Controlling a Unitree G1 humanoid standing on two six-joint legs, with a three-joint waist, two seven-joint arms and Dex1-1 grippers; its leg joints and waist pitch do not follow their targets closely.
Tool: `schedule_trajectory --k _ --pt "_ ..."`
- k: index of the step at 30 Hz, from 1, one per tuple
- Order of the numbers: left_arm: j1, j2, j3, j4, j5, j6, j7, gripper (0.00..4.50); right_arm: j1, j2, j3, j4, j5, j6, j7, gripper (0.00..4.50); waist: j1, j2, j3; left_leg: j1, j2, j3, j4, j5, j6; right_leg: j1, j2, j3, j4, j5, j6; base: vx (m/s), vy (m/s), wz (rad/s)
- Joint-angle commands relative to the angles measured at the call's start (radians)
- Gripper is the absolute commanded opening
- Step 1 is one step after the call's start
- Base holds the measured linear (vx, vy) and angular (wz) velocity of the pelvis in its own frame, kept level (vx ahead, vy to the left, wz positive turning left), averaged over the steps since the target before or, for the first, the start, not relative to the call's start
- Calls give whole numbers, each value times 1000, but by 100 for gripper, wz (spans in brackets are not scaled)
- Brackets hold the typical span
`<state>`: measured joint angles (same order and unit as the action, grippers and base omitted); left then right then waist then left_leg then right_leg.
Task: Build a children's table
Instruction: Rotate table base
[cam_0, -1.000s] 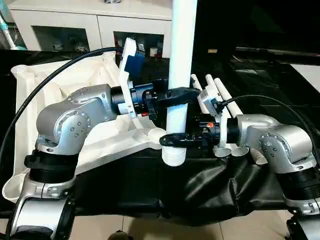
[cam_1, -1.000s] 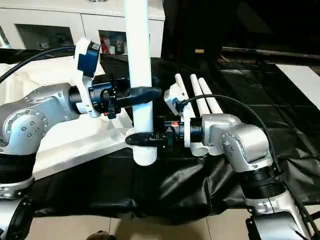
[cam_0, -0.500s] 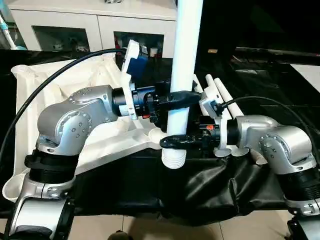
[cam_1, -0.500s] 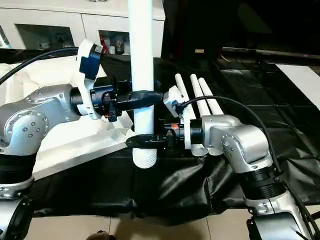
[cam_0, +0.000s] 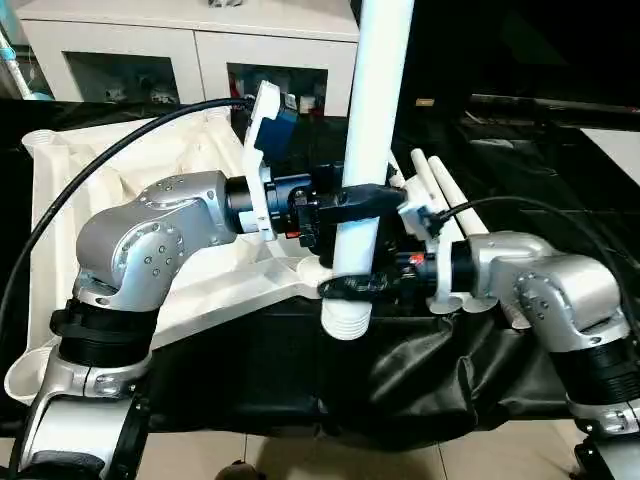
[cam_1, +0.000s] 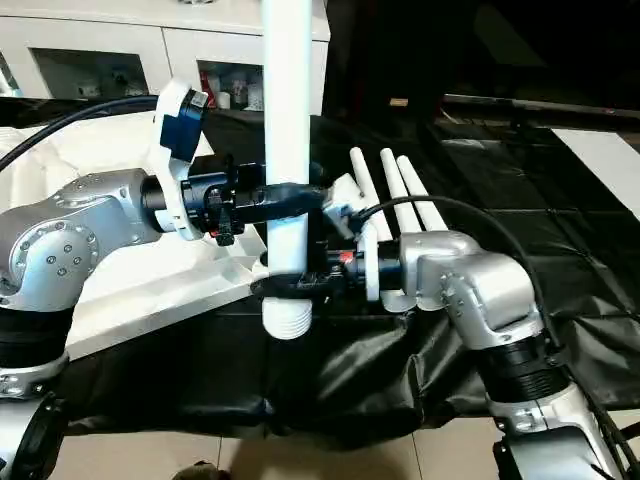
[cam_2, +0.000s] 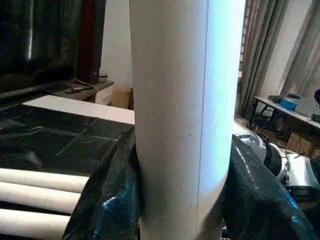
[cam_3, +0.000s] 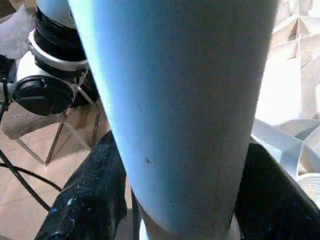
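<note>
While both hands (cam_0: 362, 196) (cam_0: 350, 286) clasp the upright leg (cam_0: 372, 120), its top runs out of view.

No readable text, labels, brands or numbers anywhere.
</note>
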<state>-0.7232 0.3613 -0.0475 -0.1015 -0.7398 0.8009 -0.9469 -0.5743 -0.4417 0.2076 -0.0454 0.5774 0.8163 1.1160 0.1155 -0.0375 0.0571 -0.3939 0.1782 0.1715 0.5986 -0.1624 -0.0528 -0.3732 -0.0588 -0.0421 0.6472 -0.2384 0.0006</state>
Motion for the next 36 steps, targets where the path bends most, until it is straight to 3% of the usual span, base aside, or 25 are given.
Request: schedule_trajectory --k 1,20,27,36 --pt "-19 3 -11 -16 4 -15 -9 184 6 -8 9 -25 -12 -11 0 277 2 12 -73 29 47 -14 -61 -104 -19 44 -76 41 -65 71 -237 0 0 0" --pt "-20 6 -20 -15 5 -18 -32 184 4 -5 14 -18 -6 -9 4 277 1 12 -74 30 47 -13 -59 -101 -16 44 -77 41 -63 84 -244 0 0 0" --pt "-19 3 -18 -13 7 -21 -33 184 6 -5 17 -18 -5 -9 10 210 2 12 -74 29 47 -14 -59 -102 -16 44 -77 41 -63 77 -241 0 0 0" --pt "-17 0 -14 -14 9 -27 -28 184 10 -1 15 -20 -5 -13 3 199 2 13 -74 29 47 -14 -59 -105 -17 45 -76 41 -63 82 -243 0 0 0"
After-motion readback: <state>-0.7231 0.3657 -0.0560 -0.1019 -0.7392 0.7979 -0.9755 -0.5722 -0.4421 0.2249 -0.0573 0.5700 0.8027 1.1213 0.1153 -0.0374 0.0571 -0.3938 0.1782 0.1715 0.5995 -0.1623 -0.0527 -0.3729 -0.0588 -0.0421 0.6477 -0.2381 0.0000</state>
